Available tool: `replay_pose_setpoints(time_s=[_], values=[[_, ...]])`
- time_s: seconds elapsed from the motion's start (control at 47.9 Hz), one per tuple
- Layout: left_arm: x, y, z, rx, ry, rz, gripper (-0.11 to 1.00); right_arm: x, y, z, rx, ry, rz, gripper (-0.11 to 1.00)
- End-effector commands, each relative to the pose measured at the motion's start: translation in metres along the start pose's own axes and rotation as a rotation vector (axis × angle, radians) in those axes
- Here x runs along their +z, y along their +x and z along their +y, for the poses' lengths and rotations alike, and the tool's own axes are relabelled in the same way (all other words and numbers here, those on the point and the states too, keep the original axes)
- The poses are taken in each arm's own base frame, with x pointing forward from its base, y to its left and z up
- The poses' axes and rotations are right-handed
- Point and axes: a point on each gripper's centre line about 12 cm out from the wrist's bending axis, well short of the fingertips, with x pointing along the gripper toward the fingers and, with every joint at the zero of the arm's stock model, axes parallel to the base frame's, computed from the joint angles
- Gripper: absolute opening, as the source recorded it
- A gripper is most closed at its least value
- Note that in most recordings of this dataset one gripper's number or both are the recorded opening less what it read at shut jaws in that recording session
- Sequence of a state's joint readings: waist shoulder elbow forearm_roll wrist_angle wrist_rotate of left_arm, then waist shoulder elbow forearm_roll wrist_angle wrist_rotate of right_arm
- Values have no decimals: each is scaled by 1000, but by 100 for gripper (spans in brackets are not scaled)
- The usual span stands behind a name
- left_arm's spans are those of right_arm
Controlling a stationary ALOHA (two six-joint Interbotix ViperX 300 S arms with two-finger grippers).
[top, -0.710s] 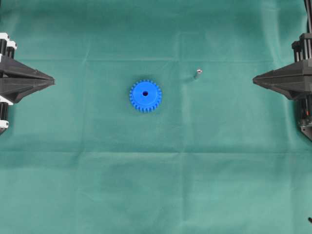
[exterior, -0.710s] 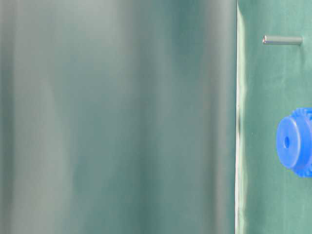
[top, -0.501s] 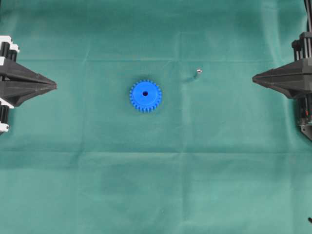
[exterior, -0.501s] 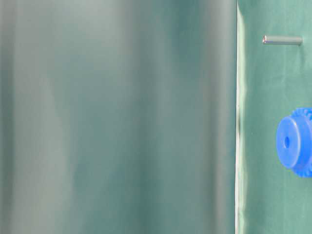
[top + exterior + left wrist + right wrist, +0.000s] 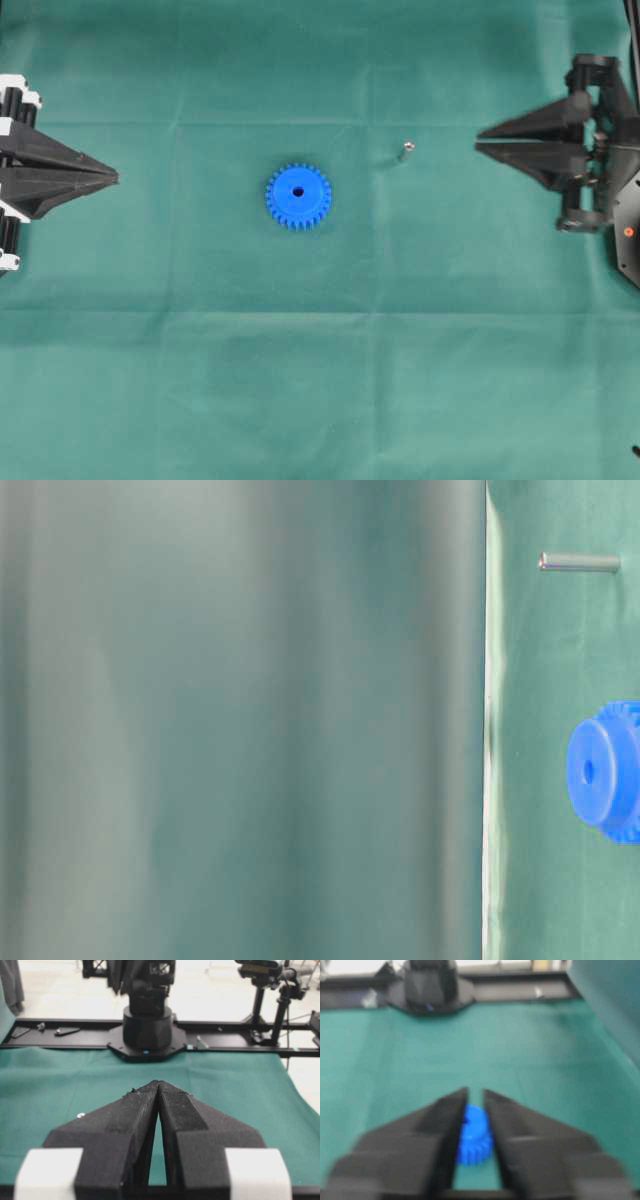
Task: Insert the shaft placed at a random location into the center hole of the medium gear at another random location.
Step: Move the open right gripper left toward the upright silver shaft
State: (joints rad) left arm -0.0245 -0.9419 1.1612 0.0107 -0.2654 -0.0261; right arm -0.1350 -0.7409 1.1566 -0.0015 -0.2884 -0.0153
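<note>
The blue medium gear [image 5: 298, 196] lies flat on the green cloth, its center hole [image 5: 298, 191] facing up and empty. The small silver shaft [image 5: 406, 151] stands upright apart from it, to its upper right. My left gripper [image 5: 116, 178] is shut and empty at the far left, pointing at the gear. My right gripper [image 5: 478, 139] is at the right, jaws slightly apart and empty, its tips just right of the shaft. The table-level view shows the shaft [image 5: 578, 562] and gear [image 5: 605, 770]. In the blurred right wrist view the gear [image 5: 475, 1135] shows between the fingers of the gripper [image 5: 475, 1091]. The left wrist view shows the closed gripper [image 5: 159, 1083] and the shaft [image 5: 80, 1115].
The green cloth [image 5: 320, 380] covers the whole table. The opposite arm's black base [image 5: 147, 1030] stands at the far edge in the left wrist view, with black rails and stands behind it.
My right gripper has moved left and a little up toward the shaft, and its jaws have parted. My left gripper has crept slightly right. Gear and shaft have not moved.
</note>
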Motion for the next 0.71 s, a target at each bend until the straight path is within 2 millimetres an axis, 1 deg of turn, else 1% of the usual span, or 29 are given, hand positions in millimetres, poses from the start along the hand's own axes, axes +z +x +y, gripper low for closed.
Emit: replay_pose_setpoints(time_s=[0.0, 0.084, 0.146, 0.167, 0.251, 0.355, 0.501, 0.626, 0.689], values=[[8, 3, -1, -4, 1, -18, 3, -6, 11, -7, -28, -11, 14, 48], [8, 3, -1, -3, 1, -20, 3, -25, 23, -14, -53, -12, 61, 73], [8, 3, -1, -4, 3, -20, 3, -39, 31, -18, -70, -7, 92, 87], [8, 3, -1, -3, 3, -18, 3, -43, 34, -20, -76, -6, 100, 88], [8, 3, -1, -5, 6, -18, 3, -61, 44, -26, -95, 1, 136, 81], [7, 3, -1, -5, 6, -17, 3, -84, 57, -31, -109, 7, 179, 84], [7, 3, -1, -4, 4, -17, 3, -113, 67, -35, -130, 26, 233, 84], [6, 3, -1, -3, 6, -14, 3, -134, 73, -38, -149, 41, 257, 84], [6, 3, -1, -3, 4, -14, 3, -140, 75, -39, -159, 46, 257, 84]])
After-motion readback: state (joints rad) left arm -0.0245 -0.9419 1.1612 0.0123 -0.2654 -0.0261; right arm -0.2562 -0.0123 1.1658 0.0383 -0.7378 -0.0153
